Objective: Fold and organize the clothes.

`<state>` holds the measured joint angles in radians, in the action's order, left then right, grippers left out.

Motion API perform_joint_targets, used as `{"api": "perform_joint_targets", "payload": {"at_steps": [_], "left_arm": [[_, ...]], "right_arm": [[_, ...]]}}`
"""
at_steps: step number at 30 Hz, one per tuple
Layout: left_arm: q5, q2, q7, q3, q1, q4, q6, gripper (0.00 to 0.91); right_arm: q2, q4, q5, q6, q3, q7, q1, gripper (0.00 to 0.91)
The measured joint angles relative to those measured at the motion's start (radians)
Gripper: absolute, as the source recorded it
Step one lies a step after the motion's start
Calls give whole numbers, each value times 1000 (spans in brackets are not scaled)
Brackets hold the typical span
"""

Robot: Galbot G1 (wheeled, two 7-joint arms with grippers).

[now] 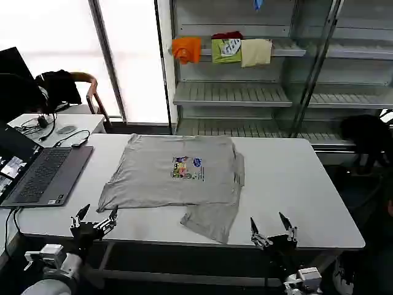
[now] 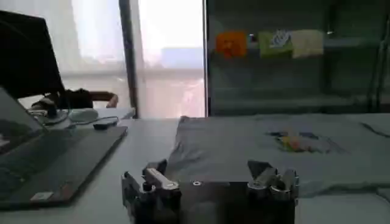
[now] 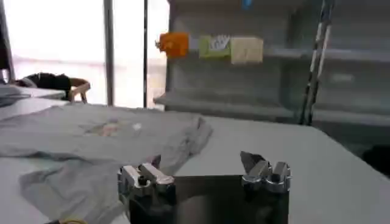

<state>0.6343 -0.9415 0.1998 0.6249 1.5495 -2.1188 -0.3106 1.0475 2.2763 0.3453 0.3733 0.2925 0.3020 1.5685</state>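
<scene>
A light grey T-shirt (image 1: pixel 178 175) with a small colourful chest print (image 1: pixel 186 168) lies spread on the white table (image 1: pixel 295 184), one sleeve hanging toward the front edge. It also appears as a grey sheet (image 2: pixel 256 146) ahead of the left wrist camera and as rumpled cloth (image 3: pixel 109 137) in the right wrist view. My left gripper (image 1: pixel 97 216) is open at the table's front left edge, just short of the shirt's corner. My right gripper (image 1: pixel 271 225) is open at the front edge, right of the hanging sleeve. Both hold nothing.
An open laptop (image 1: pixel 43 172) sits on the table's left with cables and a mouse behind it. A chair (image 1: pixel 86 86) with dark clothing stands at back left. Shelves (image 1: pixel 233 92) behind hold orange, green and cream folded items (image 1: pixel 221 49). Bare table lies right of the shirt.
</scene>
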Motion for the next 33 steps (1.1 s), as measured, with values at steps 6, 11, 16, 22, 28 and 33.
{"api": "perform_joint_targets", "payload": {"at_steps": [6, 11, 16, 22, 28, 33], "left_arm": [[40, 12, -9, 1, -32, 21, -82, 907], [78, 27, -22, 9, -72, 57, -134, 907], [109, 37, -39, 8, -118, 98, -172, 907], [132, 38, -50, 0, -168, 147, -191, 907], [141, 36, -62, -10, -214, 200, -197, 907], [144, 38, -68, -11, -236, 240, -197, 836]], "right_arm": [[5, 8, 15, 82, -30, -13, -19, 907], [15, 7, 23, 120, -52, -25, -41, 907], [29, -6, 24, 143, -71, -32, -65, 907], [41, -20, 25, 160, -85, -44, -90, 907], [53, -39, 28, 169, -98, -49, -112, 907], [62, -52, 31, 176, -108, -49, -129, 907]]}}
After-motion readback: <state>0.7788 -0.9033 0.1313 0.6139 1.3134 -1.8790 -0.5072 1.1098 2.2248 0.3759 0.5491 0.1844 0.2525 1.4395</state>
